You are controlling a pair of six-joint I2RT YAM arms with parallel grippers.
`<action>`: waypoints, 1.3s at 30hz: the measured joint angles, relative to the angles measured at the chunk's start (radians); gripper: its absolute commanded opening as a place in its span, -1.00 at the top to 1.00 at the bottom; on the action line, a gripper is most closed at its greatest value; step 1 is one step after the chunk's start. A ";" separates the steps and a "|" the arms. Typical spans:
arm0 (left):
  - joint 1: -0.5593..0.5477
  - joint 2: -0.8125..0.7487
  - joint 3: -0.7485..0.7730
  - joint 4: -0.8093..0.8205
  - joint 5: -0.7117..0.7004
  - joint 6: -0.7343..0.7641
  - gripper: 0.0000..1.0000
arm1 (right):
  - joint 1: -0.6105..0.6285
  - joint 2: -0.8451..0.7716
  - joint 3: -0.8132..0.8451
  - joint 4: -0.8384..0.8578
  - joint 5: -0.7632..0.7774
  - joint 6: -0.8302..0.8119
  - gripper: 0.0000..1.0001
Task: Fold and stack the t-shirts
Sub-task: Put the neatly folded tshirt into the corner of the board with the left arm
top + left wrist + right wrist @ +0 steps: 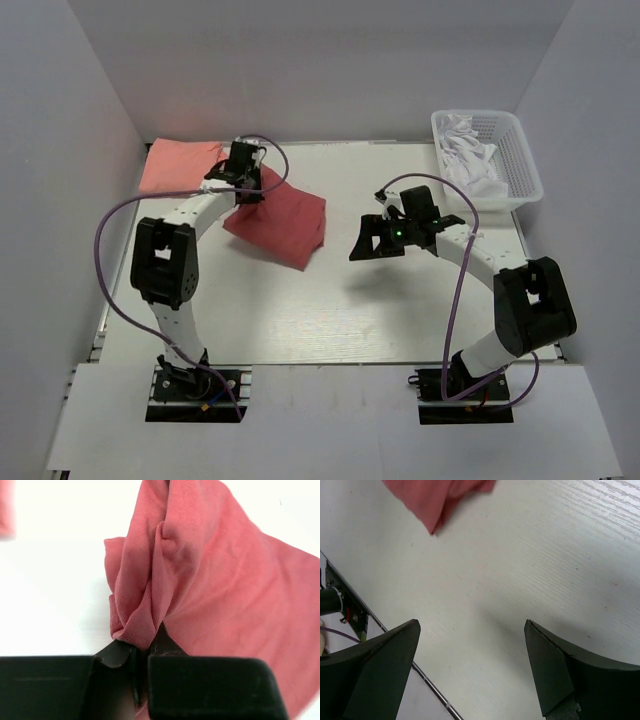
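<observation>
A brick-red t-shirt [285,222] hangs bunched from my left gripper [248,190], its lower part trailing on the table. In the left wrist view the jaws [141,647] are shut on a gathered fold of this red cloth [200,575]. A lighter salmon-pink t-shirt [175,165] lies folded flat at the back left corner; its edge shows in the left wrist view [6,507]. My right gripper [362,243] is open and empty above the table's middle, right of the red shirt. The right wrist view shows its fingers [547,670] spread wide and a corner of the red shirt [437,497] at the top.
A white plastic basket [520,150] with white cloth inside stands at the back right. White walls enclose the table on left, back and right. The table's near edge with a metal rail [427,685] shows in the right wrist view.
</observation>
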 measured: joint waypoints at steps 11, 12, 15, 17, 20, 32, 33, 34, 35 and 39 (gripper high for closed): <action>0.060 -0.089 0.224 0.045 -0.113 0.338 1.00 | -0.006 0.007 0.000 0.002 0.020 0.006 -0.81; 0.068 -0.076 0.257 0.045 -0.116 0.357 1.00 | -0.006 0.010 0.001 0.002 0.021 0.009 -0.81; 0.096 -0.006 0.395 0.036 -0.127 0.406 1.00 | -0.006 0.026 0.004 0.008 0.022 0.021 -0.81; 0.120 0.057 0.489 0.024 -0.129 0.425 1.00 | -0.006 0.044 0.018 0.009 0.022 0.026 -0.81; 0.156 0.160 0.633 -0.011 -0.128 0.439 1.00 | -0.006 0.070 0.047 0.010 0.022 0.032 -0.81; 0.267 0.286 0.717 -0.043 -0.131 0.444 1.00 | -0.006 0.151 0.141 0.013 0.018 0.040 -0.81; 0.272 0.286 0.713 -0.028 -0.131 0.445 1.00 | -0.006 0.156 0.145 0.012 0.016 0.043 -0.81; 0.276 0.286 0.703 -0.006 -0.134 0.445 1.00 | -0.006 0.162 0.147 0.014 0.014 0.045 -0.81; 0.281 0.286 0.691 0.015 -0.140 0.445 1.00 | -0.006 0.167 0.148 0.014 0.014 0.048 -0.81; 0.288 0.286 0.642 0.075 -0.173 0.445 1.00 | -0.007 0.187 0.149 0.014 0.010 0.053 -0.81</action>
